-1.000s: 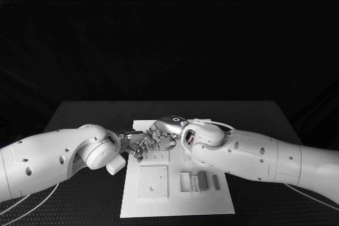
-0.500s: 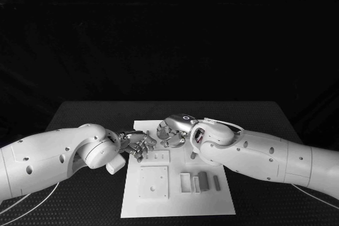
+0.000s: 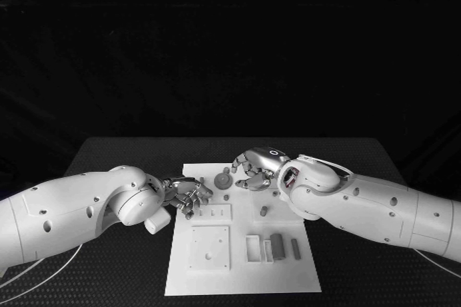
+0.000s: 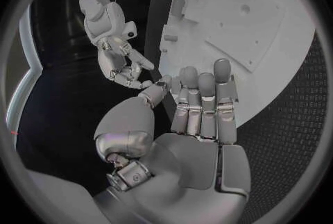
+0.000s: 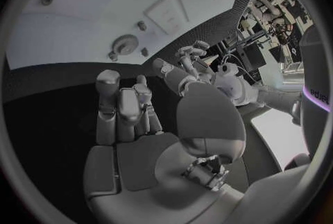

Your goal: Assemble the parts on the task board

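Observation:
The white task board (image 3: 240, 274) lies in the middle of the black table. A round grey gear (image 3: 223, 181) sits on its far part, between my two hands; the right wrist view shows this gear (image 5: 125, 44) flat on the board. My left hand (image 3: 187, 195) hovers at the board's left edge, fingers stretched out side by side and holding nothing (image 4: 197, 107). My right hand (image 3: 254, 168) is just right of the gear over the board's far end, fingers extended and empty (image 5: 139, 118). A small grey peg (image 3: 261, 211) stands near the board's middle.
Nearer the front of the board are a square plate (image 3: 208, 247), a small plate with holes (image 3: 219, 212), pale slots (image 3: 252, 247) and two grey bars (image 3: 276, 246). Black table (image 3: 115, 160) surrounds the board on all sides.
My right hand has drawn away from the left hand, toward the far right of the board. The gear now shows on the board between them. The left hand has barely moved.

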`<state>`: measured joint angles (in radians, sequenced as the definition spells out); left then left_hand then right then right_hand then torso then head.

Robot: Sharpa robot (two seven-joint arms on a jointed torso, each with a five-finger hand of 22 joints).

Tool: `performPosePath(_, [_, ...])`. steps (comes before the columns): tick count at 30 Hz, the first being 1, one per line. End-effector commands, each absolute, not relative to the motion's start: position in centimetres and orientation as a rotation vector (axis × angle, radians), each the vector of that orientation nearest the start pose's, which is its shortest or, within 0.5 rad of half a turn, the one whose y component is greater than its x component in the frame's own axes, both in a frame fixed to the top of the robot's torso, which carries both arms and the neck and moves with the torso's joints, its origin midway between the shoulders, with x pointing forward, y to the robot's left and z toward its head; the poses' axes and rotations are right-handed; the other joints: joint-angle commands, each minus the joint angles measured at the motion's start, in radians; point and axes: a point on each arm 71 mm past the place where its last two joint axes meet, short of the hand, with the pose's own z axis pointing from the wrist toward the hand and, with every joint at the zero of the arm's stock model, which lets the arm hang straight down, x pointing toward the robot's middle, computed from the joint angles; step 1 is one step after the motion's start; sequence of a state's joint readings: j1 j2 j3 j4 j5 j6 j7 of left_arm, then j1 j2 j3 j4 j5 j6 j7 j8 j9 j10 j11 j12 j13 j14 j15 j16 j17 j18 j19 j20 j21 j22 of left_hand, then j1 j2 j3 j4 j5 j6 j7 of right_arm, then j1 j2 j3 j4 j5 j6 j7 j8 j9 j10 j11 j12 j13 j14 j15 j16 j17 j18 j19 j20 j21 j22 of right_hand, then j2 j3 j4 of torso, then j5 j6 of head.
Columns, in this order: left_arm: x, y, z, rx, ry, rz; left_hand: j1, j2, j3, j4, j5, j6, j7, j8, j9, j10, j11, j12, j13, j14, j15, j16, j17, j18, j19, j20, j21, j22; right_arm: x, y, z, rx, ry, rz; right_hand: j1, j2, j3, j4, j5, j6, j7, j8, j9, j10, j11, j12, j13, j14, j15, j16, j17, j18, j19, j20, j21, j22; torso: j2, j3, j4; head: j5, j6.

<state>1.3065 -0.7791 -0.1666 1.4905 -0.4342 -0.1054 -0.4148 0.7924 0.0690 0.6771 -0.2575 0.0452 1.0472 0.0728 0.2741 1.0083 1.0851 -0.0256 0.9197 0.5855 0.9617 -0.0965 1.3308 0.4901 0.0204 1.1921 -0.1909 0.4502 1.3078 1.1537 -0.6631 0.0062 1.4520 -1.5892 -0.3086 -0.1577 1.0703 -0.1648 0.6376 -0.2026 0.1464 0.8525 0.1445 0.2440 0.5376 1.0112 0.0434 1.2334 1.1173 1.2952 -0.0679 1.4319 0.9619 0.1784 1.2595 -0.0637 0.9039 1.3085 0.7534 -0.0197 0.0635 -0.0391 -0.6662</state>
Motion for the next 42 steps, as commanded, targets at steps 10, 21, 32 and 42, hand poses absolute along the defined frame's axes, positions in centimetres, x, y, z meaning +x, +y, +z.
performPosePath(10, [48.4, 18.6, -22.3, -0.648, 2.345, -0.648, 0.016, 0.02, -0.018, 0.016, 0.003, 0.048, -0.02, 0.027, 0.006, 0.051, -0.026, 0.025, 0.012, 0.048, -0.026, 0.026, 0.01, 0.029, 0.046, -0.019, 0.034, 0.024, 49.9, -14.2, -17.7, -0.162, 1.583, 0.682, 0.004, -0.001, -0.001, 0.007, 0.003, -0.014, 0.017, -0.002, 0.0, -0.001, 0.005, -0.001, -0.002, 0.003, 0.006, -0.005, 0.0, 0.083, -0.001, -0.007, -0.004, 0.011, -0.001, 0.0022, 0.0016, 0.003, -0.008])
performPosePath(21, [48.7, 17.5, -22.5, -0.491, 2.382, -0.503, 0.0, 0.086, -0.084, -0.028, 0.003, 0.038, -0.031, 0.071, 0.076, 0.069, -0.039, 0.061, 0.036, 0.069, -0.05, 0.058, 0.025, 0.027, 0.063, -0.04, 0.08, 0.025, 50.2, -14.5, -17.5, -0.137, 1.588, 0.684, 0.007, -0.001, -0.001, 0.006, 0.003, -0.013, 0.016, -0.001, 0.0, -0.001, 0.004, -0.001, -0.002, 0.002, 0.006, -0.005, -0.002, 0.083, -0.002, -0.007, -0.005, 0.011, 0.0, -0.0001, 0.0024, 0.001, -0.016])
performPosePath(32, [49.5, 15.9, -23.4, -0.427, 2.45, -0.462, 0.001, 0.092, -0.089, -0.027, 0.003, 0.027, -0.034, 0.083, 0.114, 0.07, -0.042, 0.081, 0.049, 0.071, -0.059, 0.075, 0.031, 0.024, 0.064, -0.049, 0.105, 0.025, 50.3, -14.4, -17.5, -0.14, 1.591, 0.683, 0.012, 0.003, -0.001, 0.003, 0.003, -0.012, 0.016, -0.001, 0.0, -0.001, 0.003, -0.001, -0.004, 0.002, 0.005, -0.006, -0.002, 0.083, -0.002, -0.008, -0.005, 0.012, 0.001, -0.0012, 0.0001, -0.006, -0.025])
performPosePath(42, [49.8, 15.6, -23.9, -0.417, 2.464, -0.444, 0.003, 0.094, -0.087, -0.028, 0.003, 0.027, -0.035, 0.084, 0.119, 0.069, -0.043, 0.084, 0.051, 0.071, -0.06, 0.077, 0.032, 0.024, 0.063, -0.051, 0.11, 0.025, 50.3, -14.3, -17.5, -0.143, 1.599, 0.681, 0.017, 0.008, -0.003, -0.003, 0.002, -0.012, 0.015, -0.001, 0.0, -0.001, 0.003, 0.0, -0.005, 0.001, 0.005, -0.006, -0.001, 0.083, -0.003, -0.008, -0.005, 0.013, 0.0, -0.0023, 0.0023, -0.017, -0.036])
